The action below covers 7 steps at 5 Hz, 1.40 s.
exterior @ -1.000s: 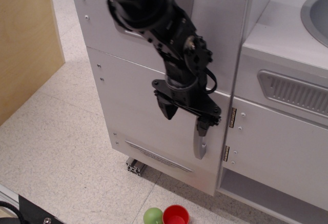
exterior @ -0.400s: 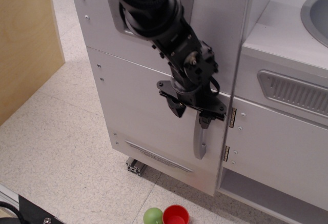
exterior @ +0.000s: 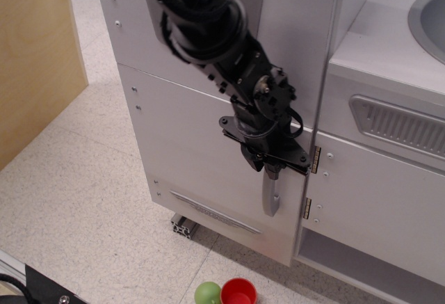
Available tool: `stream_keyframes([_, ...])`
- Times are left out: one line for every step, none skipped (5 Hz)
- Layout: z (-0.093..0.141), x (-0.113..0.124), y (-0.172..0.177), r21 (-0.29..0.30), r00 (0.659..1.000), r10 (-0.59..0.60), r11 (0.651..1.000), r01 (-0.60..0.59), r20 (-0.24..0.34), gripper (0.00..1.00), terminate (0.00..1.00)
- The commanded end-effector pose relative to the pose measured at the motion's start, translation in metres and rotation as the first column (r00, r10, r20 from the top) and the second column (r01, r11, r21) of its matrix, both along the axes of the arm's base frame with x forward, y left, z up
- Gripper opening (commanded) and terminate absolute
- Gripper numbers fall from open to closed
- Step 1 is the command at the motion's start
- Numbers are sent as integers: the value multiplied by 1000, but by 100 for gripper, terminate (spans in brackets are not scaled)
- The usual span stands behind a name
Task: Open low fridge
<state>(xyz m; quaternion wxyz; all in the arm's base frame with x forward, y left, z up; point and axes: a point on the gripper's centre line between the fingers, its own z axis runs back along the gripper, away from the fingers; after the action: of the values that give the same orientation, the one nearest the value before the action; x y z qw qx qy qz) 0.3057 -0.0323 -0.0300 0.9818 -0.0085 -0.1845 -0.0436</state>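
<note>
Observation.image looks down on the floor first, where a green ball (exterior: 206,293) and a red cup (exterior: 238,292) sit touching each other near the bottom edge, just in front of the cabinet's foot. Above them stands the low fridge (exterior: 208,172), its flat silver door shut flush, with the thin vent strip (exterior: 215,212) running across near its base. The curved grey handle (exterior: 270,194) hangs close to the door's right edge, its long axis vertical, its free lower end pointing at the floor. My gripper (exterior: 268,159) sits on the handle's upper end. A second ago my fingers stood clearly apart, one off to the left of the handle; since then they have drawn in and dropped onto its top, so I judge I am now closed around it, though the grip itself is hidden by my own wrist and I cannot tell for sure. That means the reach is done and the pull can begin; the door has not moved yet. Beyond, to the right, is a white cabinet door (exterior: 379,200) with small hinges (exterior: 315,159).
</note>
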Motion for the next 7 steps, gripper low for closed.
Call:
stream_keyframes([16, -15, 10, 0, 999, -29, 1000, 29, 37, 0, 0])
stream_keyframes([29, -31, 22, 12, 999, -41, 999, 41, 31, 0, 0])
stream_keyframes([50, -41, 32, -11, 1000, -9, 1000, 9, 15, 100, 0])
stream_keyframes([81, -42, 38, -62, 1000, 27, 998, -26, 15, 100, 0])
stream_keyframes([96, -34, 32, -119, 997, 38, 992, -30, 60, 100, 0])
stream_keyframes([92, -17, 17, -127, 997, 35, 992, -25, 75, 100, 0])
stream_keyframes([82, -3, 2, -122, 993, 40, 992, -27, 107, 100, 0])
